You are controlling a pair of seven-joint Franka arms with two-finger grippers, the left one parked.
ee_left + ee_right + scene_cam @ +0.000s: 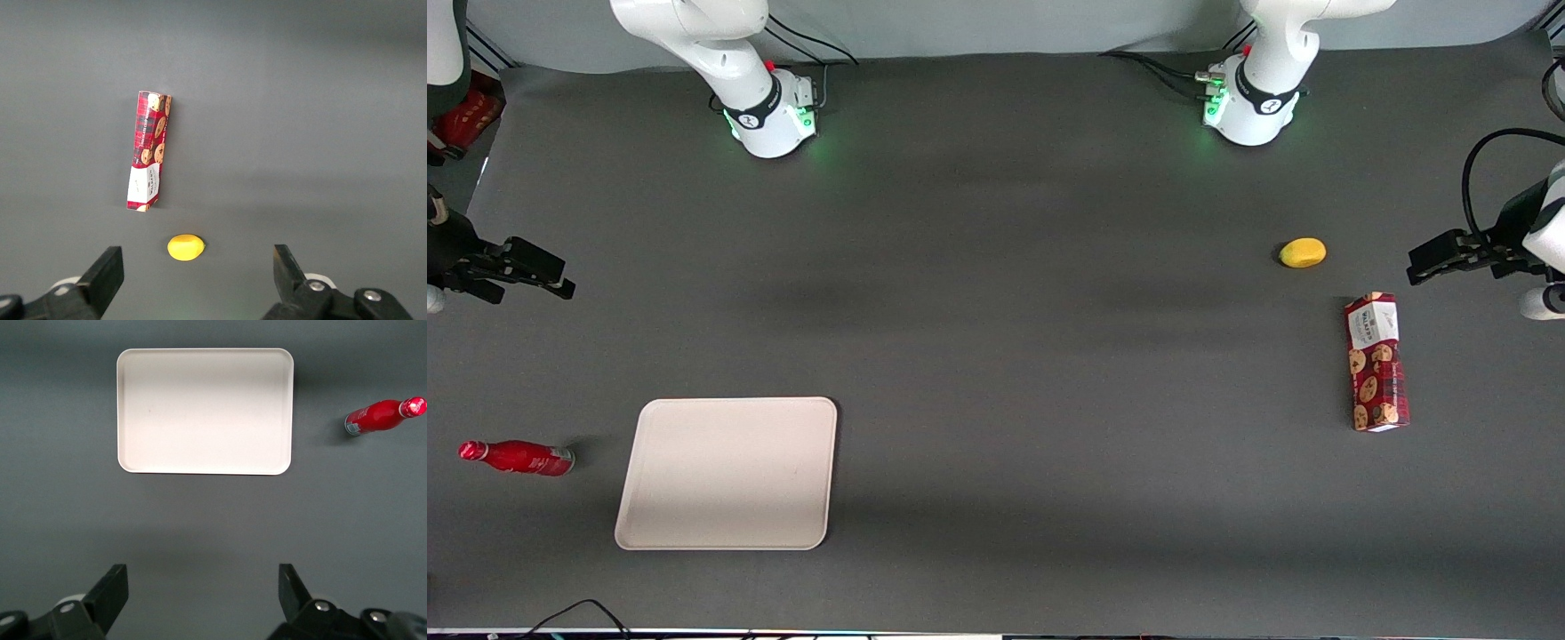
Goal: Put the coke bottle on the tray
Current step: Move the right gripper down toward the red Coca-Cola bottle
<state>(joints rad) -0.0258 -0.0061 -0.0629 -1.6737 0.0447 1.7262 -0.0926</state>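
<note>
Jaws spread and empty, coke bottle waiting on its side

My jaws hang wide apart above the dark surface at my working end, holding nothing. The coke bottle lies flat near the surface's front corner at my end, nearer the front camera than I am, long axis along the front edge, cap toward the side edge, silvery base toward the cream tray just beside it

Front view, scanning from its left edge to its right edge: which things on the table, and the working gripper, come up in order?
Coke bottle → gripper, open, above the table farther from the camera than the bottle → tray → yellow lemon-like fruit → cookie box.
</note>
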